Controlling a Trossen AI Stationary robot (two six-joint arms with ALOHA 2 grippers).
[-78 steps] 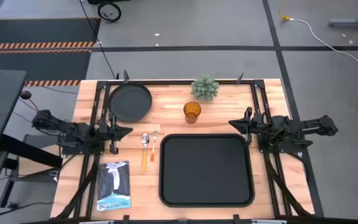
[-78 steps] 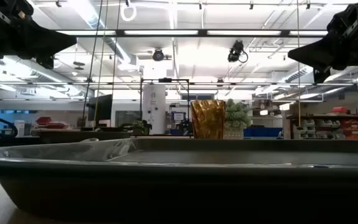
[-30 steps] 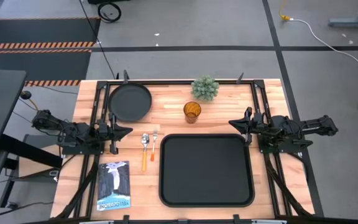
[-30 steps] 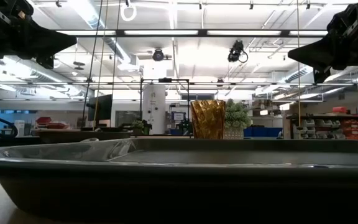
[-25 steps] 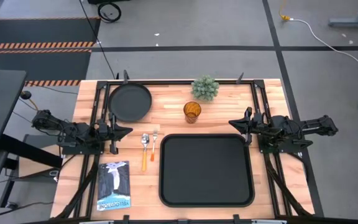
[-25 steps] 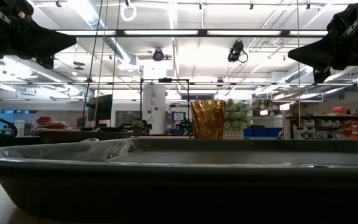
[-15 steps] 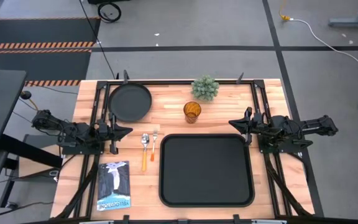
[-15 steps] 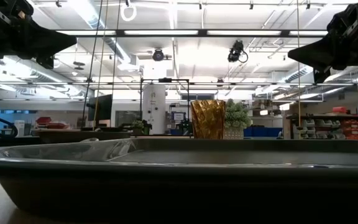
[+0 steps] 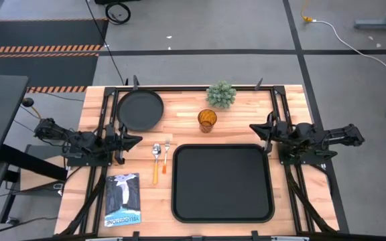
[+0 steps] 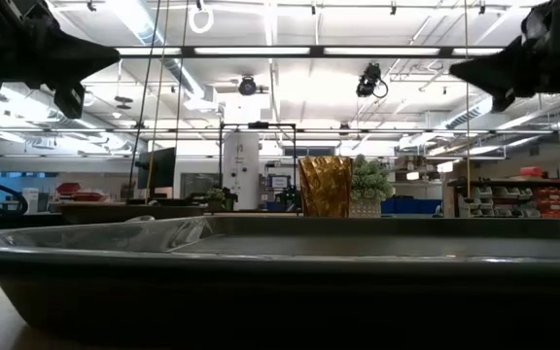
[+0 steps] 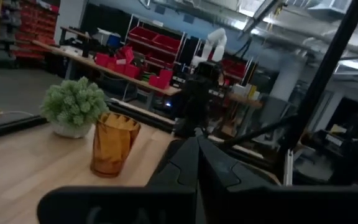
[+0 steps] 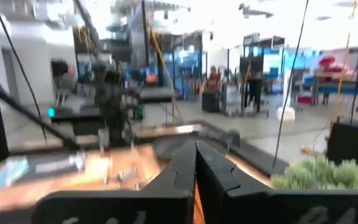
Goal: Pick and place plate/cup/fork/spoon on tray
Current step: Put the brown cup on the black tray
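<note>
The black tray [image 9: 223, 182] lies on the wooden table's near middle. The round black plate [image 9: 140, 110] rests flat at the far left. The amber cup [image 9: 208, 120] [image 11: 112, 144] stands upright beyond the tray. Left of the tray lie the spoon [image 9: 156, 159] and the fork [image 9: 165, 155], side by side, metal ends toward the far edge. My left gripper [image 9: 138, 139] [image 11: 197, 155] hovers shut at the left edge, pointing right. At the right edge, my right gripper [image 9: 252, 127] [image 12: 196, 155] hovers shut, pointing left. Neither holds anything.
A small potted plant [image 9: 221, 94] stands at the far edge behind the cup. A booklet [image 9: 123, 199] lies at the near left. Black frame rails run along the table's left and right sides. Bare wood shows between the plate and the cup.
Both grippers have rolled about the line they point along while staying in place, and the right one has tipped its fingertips up a little. Both stay shut. Nothing on the table has moved.
</note>
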